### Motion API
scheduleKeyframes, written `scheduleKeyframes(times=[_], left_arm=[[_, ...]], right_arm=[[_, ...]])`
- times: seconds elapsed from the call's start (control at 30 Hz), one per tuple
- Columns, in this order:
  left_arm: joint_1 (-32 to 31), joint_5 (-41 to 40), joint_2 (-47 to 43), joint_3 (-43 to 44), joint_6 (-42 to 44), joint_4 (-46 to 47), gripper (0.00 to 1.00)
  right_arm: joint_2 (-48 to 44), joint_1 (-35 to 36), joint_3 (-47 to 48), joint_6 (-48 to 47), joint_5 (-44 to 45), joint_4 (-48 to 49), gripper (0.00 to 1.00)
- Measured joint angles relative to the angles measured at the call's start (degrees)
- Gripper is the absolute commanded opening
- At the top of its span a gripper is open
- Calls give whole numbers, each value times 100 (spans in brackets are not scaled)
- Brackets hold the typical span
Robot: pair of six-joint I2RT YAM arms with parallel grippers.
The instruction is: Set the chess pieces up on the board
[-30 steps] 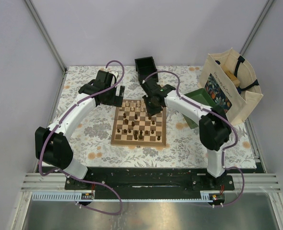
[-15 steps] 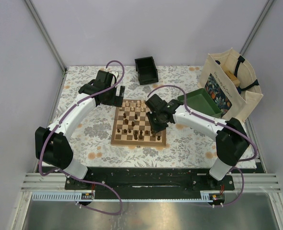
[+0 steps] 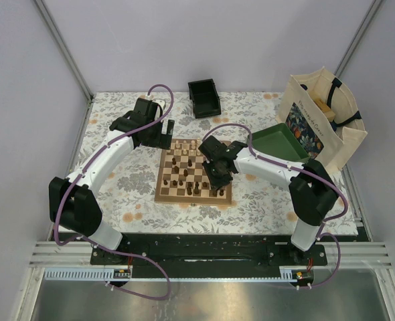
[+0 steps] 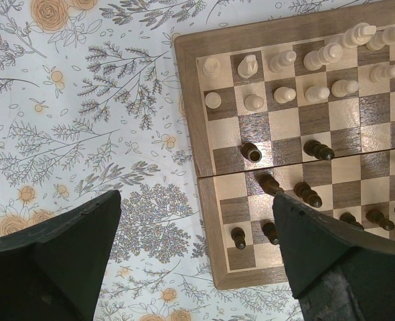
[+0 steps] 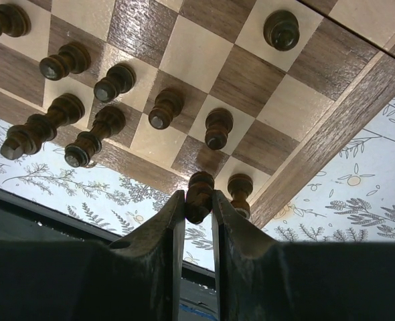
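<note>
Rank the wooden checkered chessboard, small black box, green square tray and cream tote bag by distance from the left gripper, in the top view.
1. The wooden checkered chessboard, far-left corner beside the left gripper.
2. The small black box, far edge, centre.
3. The green square tray, right of the board.
4. The cream tote bag, far right.

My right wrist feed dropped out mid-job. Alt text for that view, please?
The right gripper is shut on a dark brown chess piece over the edge row of the board, near a corner. Other dark pieces stand scattered on nearby squares; the floral tablecloth shows beyond the border.
</note>
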Motion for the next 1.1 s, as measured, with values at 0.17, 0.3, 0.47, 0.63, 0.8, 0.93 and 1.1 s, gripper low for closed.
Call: scheduleKeyframes(times=[0.17, 0.3, 0.47, 0.63, 0.8, 0.93, 1.1], left_arm=[[0, 0, 0, 0, 0, 0, 99], [0, -2, 0, 0, 0, 0, 99], [0, -2, 0, 0, 0, 0, 99], [0, 0, 0, 0, 0, 0, 99], [0, -2, 0, 0, 0, 0, 99], [0, 0, 0, 0, 0, -2, 99], [0, 0, 0, 0, 0, -2, 99]], right_arm=[[114, 2, 2, -33, 0, 33, 16], [186, 2, 13, -81, 0, 72, 16], [236, 2, 57, -127, -4, 116, 17], [238, 7, 61, -164, -4, 122, 29], [238, 22, 63, -184, -7, 120, 34], [234, 33, 63, -192, -35, 120, 39], [157, 33, 79, -186, -116, 96, 42]])
